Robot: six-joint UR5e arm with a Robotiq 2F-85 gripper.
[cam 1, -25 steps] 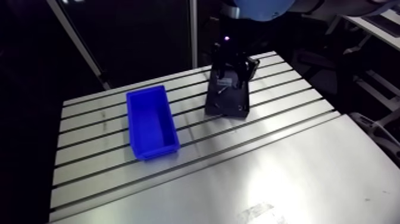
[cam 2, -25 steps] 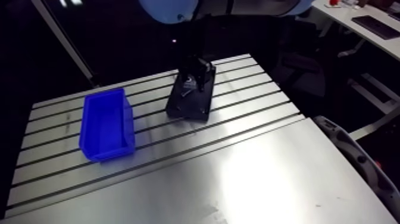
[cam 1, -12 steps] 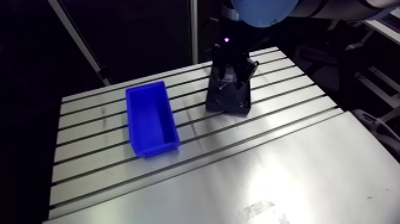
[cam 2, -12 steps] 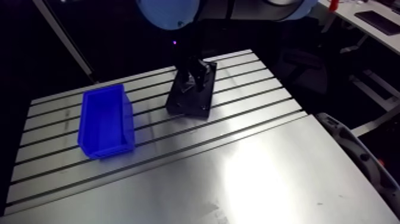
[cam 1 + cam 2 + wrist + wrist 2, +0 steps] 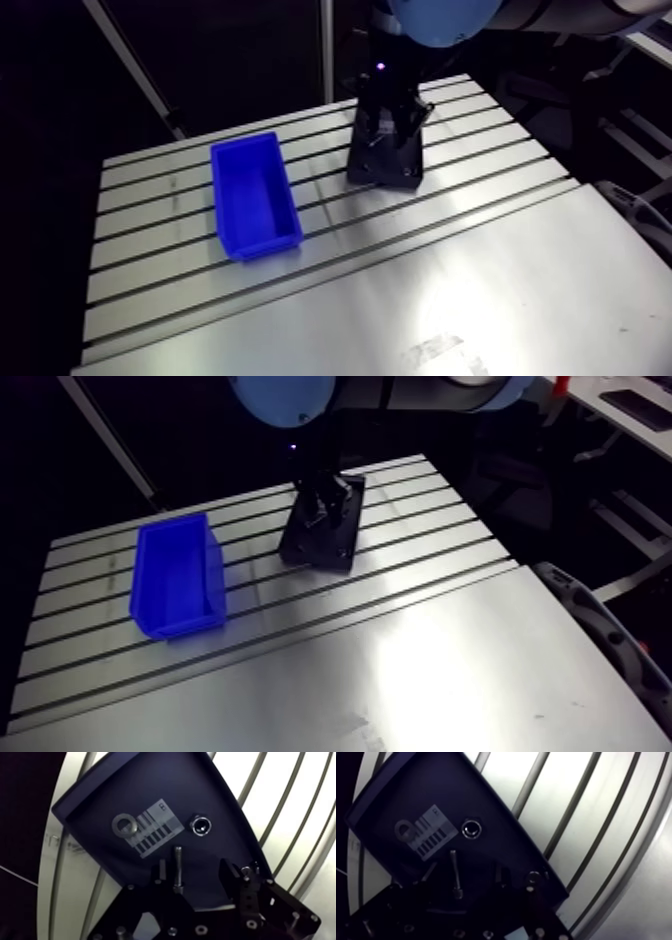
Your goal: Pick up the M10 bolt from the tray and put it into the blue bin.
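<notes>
The claw (image 5: 195, 871) hangs open just over the black tray (image 5: 100, 797). The bolt (image 5: 177, 864) lies flat in the tray between the two fingers, much closer to one than the other. I think that when the claw shuts, the near finger could push the bolt so it rolls or slips out, and then nothing would reach the blue bin (image 5: 255, 195).

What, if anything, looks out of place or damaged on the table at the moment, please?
Nothing stands out. The bolt, washer and nut all lie inside the tray, nothing spilled. The blue bin sits upright. The open gripper straddles the bolt, though off-centre, nearer one finger.
</notes>
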